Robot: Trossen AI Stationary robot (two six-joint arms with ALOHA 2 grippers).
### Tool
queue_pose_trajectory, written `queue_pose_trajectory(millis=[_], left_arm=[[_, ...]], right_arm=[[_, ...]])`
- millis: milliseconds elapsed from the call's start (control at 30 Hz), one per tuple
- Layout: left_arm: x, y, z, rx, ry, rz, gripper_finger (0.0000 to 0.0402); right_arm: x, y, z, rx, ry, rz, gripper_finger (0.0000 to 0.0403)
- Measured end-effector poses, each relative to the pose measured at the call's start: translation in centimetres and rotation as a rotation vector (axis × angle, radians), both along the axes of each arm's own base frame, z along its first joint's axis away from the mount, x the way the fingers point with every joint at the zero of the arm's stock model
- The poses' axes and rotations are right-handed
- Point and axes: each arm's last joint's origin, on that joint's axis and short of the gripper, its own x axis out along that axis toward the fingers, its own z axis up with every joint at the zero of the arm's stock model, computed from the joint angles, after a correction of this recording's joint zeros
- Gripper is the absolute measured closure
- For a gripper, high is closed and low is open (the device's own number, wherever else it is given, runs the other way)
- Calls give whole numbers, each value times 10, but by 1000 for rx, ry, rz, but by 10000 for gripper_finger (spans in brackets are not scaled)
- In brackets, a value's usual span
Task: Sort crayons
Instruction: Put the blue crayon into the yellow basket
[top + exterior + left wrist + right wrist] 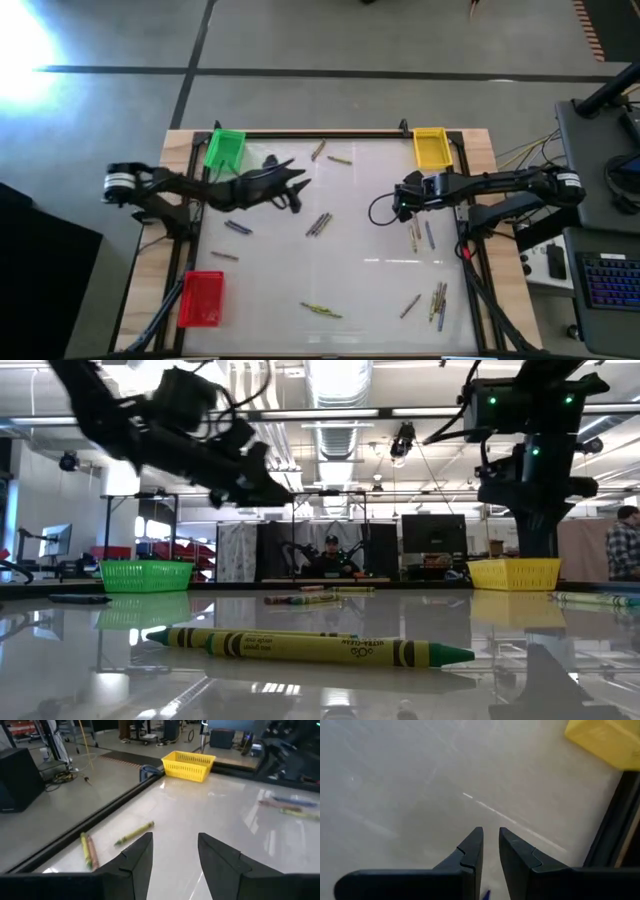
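Step now: my guess is that sorting has hardly begun, since crayons lie all over the desk [360, 290] and both arms carry nothing.
Nearest crayon: in the low view a green crayon [310, 647] lies flat at the front. It is a thin round stick with a paper wrap and a pointy tip.
Other crayons: small groups lie apart across the desk, such as three in the middle and some [436, 301] at the near right.
Desk: smooth, white and shiny.
Left gripper [296, 190]: it hangs over the desk near the green bin [224, 148]. Its fingers [137, 855] are partly open and empty.
Right gripper [398, 198]: it hangs near the yellow bin [431, 146]. Its fingers [470, 851] are a little apart and empty.
Bins: plastic baskets with holes in the walls. The red bin [203, 299] sits at the near left.
Next move: probably go down, line the fingers across one thin stick, and pinch it.
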Motion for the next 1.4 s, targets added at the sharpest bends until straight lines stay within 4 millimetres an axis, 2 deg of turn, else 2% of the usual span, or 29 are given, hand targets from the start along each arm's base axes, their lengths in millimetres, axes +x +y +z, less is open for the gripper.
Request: queue_pose_trajectory(millis=[100, 233, 333, 400, 500, 667, 800, 1133, 1267, 1400], left_arm=[[21, 4, 2, 23, 39, -7, 261], [41, 8, -5, 107, 155, -49, 261], [48, 7, -5, 103, 179, -114, 261], [49, 4, -3, 39, 171, -143, 261], [43, -1, 3, -58, 138, -150, 261], [21, -15, 14, -81, 112, -160, 261], [3, -20, 18, -105, -1, -153, 261], [-28, -25, -3, -210, -21, -122, 261], [-33, -28, -10, -235, -10, -123, 261], [-34, -31, -18, -240, 22, -132, 261]], right_arm=[[0, 0, 0, 1, -10, -18, 348], [1, 1, -1, -49, -8, 6, 348], [-1, 5, -4, -130, 12, 17, 348], [-4, 8, -8, -176, 8, -12, 348], [-5, 15, -9, -168, -6, -13, 348], [-5, 29, -7, -142, -39, 29, 348], [-6, 36, -6, -136, -48, 63, 348], [-7, 39, -6, -64, -51, 35, 348], [-10, 39, -6, -25, -21, 26, 348], [-16, 38, -7, 85, 39, -21, 348]])
